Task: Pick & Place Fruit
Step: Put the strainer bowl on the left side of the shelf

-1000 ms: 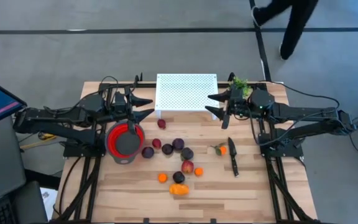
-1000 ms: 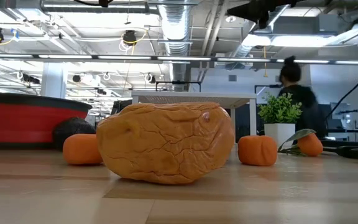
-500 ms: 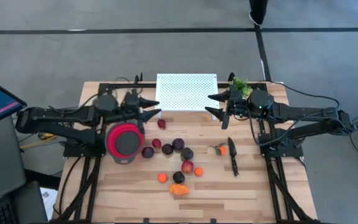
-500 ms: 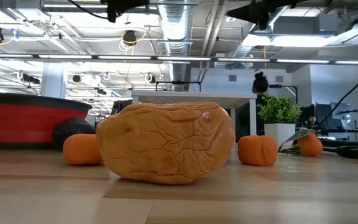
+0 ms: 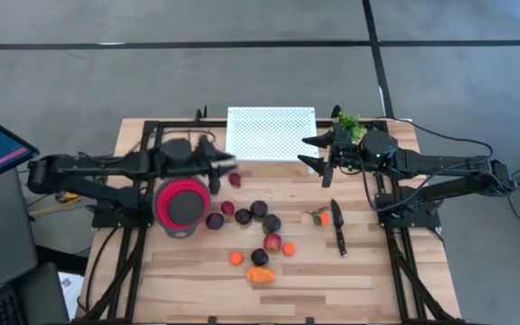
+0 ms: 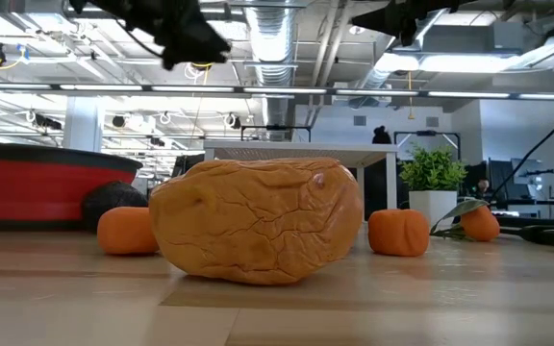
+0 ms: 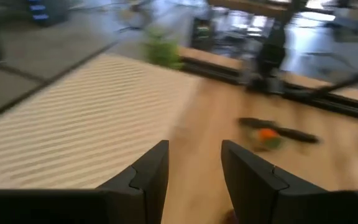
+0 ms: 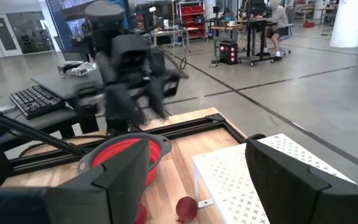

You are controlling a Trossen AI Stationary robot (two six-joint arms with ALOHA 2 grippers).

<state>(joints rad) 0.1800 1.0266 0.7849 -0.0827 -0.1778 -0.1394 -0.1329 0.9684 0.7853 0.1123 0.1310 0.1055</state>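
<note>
Fruit scattered on table, left pincer released by red bowl, right pincer released.

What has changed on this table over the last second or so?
The left hand has swung away from over the red round bowl, moving toward the table's middle and the white perforated stand, and its fingers have narrowed; it holds nothing. A person walking behind the table has left the overhead view. The right hand, the toy fruit and the black-handled knife stayed put.
</note>
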